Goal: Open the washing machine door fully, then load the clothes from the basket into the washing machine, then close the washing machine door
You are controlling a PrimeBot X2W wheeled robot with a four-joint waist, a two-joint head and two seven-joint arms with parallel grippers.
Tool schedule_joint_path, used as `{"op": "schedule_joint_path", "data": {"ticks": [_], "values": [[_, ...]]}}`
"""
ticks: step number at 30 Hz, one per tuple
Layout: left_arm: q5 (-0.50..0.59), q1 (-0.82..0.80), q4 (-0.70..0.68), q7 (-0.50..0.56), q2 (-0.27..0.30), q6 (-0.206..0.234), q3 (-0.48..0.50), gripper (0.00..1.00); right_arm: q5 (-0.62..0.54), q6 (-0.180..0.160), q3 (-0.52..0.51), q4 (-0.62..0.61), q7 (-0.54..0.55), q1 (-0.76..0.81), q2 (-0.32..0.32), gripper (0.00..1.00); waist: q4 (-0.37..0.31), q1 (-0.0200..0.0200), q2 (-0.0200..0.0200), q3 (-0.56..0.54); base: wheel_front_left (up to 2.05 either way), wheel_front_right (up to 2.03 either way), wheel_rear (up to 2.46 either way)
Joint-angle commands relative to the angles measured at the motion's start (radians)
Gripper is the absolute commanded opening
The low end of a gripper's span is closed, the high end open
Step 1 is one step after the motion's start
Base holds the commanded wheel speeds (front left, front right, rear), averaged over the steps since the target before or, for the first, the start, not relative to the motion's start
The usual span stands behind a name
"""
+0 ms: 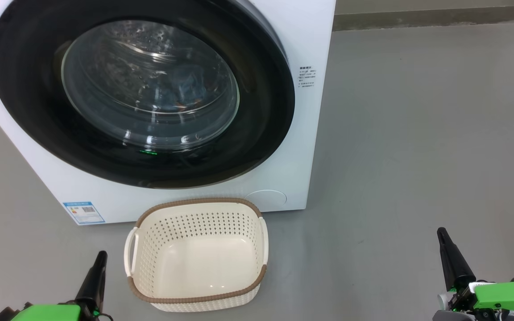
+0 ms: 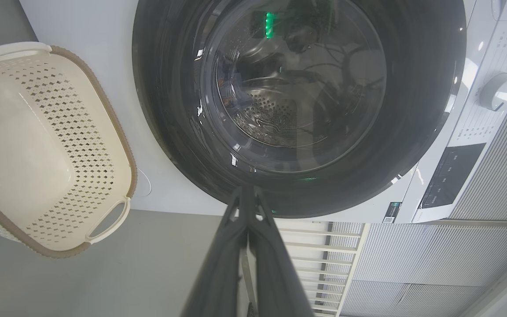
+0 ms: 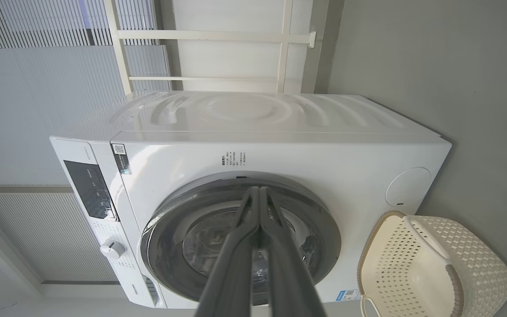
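Finishing close: door (image 1: 150, 84) looks flush on washer (image 1: 315, 44), blue clothes (image 1: 188, 89) dim behind glass, basket (image 1: 196, 201) empty just before washer. Left gripper (image 1: 101, 256), right gripper (image 1: 441, 232) well short of washer, fingers pressed together, holding nothing. Confirm latch (gentle rim push, avoid glass).
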Motion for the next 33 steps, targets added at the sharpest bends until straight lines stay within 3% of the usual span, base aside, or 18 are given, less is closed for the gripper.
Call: {"op": "schedule_joint_path", "data": {"ticks": [1, 33], "values": [[-0.008, -0.041, -0.028, 0.002, 0.017, -0.003, 0.034, 0.0, -0.001, 0.002, 0.017, -0.025, 0.006, -0.04, -0.002, 0.0, 0.0, 0.0, 0.0, 0.0, 0.0, 0.0, 0.0], [-0.008, -0.041, -0.028, 0.002, 0.017, -0.003, 0.034, 0.0, -0.006, 0.002, 0.011, -0.024, 0.011, -0.041, 0.002, 0.0, 0.0, 0.0, 0.0, 0.0, 0.0, 0.0, 0.0]]}}
